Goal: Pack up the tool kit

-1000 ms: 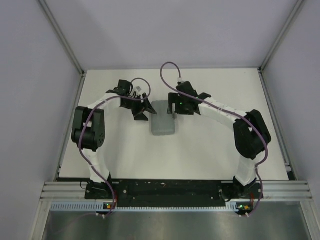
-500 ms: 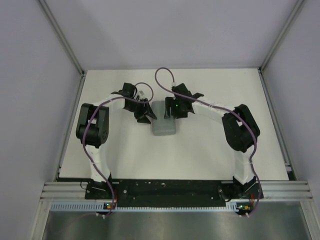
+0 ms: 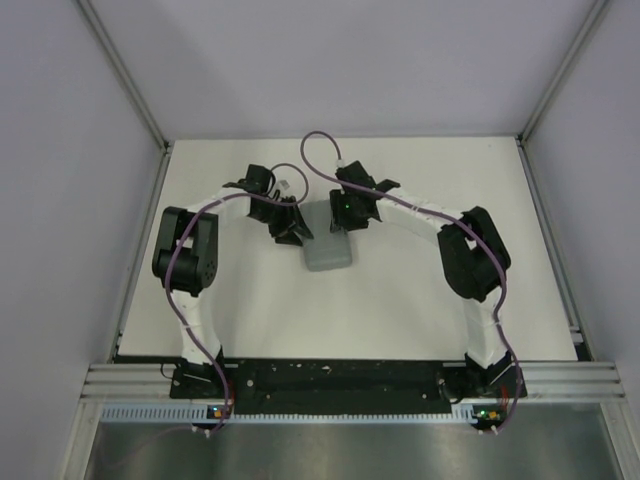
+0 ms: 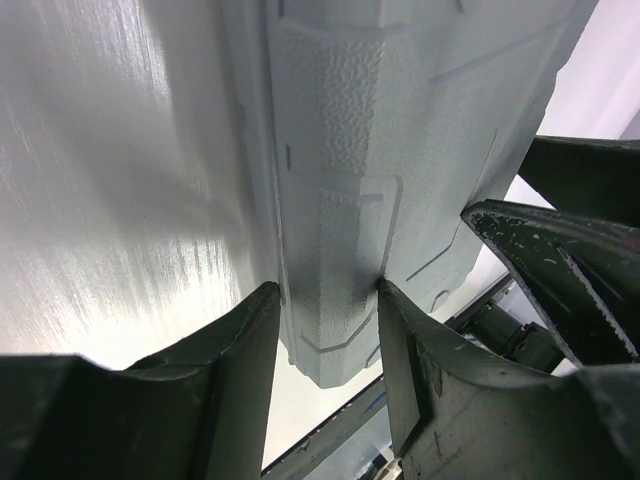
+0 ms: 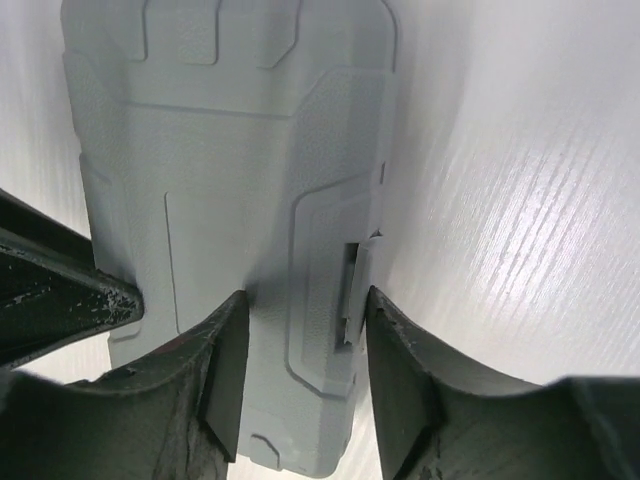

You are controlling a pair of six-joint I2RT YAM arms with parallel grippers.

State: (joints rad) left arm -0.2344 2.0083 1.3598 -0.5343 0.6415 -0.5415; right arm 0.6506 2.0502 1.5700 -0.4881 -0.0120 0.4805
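Observation:
The tool kit's grey case (image 3: pixel 329 252) lies closed and flat on the white table, mid-field. My left gripper (image 3: pixel 297 231) is at the middle of its left side. In the left wrist view its fingertips (image 4: pixel 268 300) press both sides of a raised section of the case (image 4: pixel 340 200). My right gripper (image 3: pixel 341 216) is at the case's right side. In the right wrist view one fingertip sits on the lid (image 5: pixel 200 180) and the other fingertip (image 5: pixel 372 300) touches the latch tab on the side edge. Both grippers are partly closed against the case.
The two grippers stand close together: a finger of the right one (image 4: pixel 560 260) shows in the left wrist view. Purple cables (image 3: pixel 318 145) loop above the wrists. Aluminium rails (image 3: pixel 125 75) and white walls bound the table (image 3: pixel 420 320).
Both grippers have moved inward onto the case's left and right sides, the right one shifting left. Their jaws have narrowed from wide open to touching the case. The case has hardly moved.

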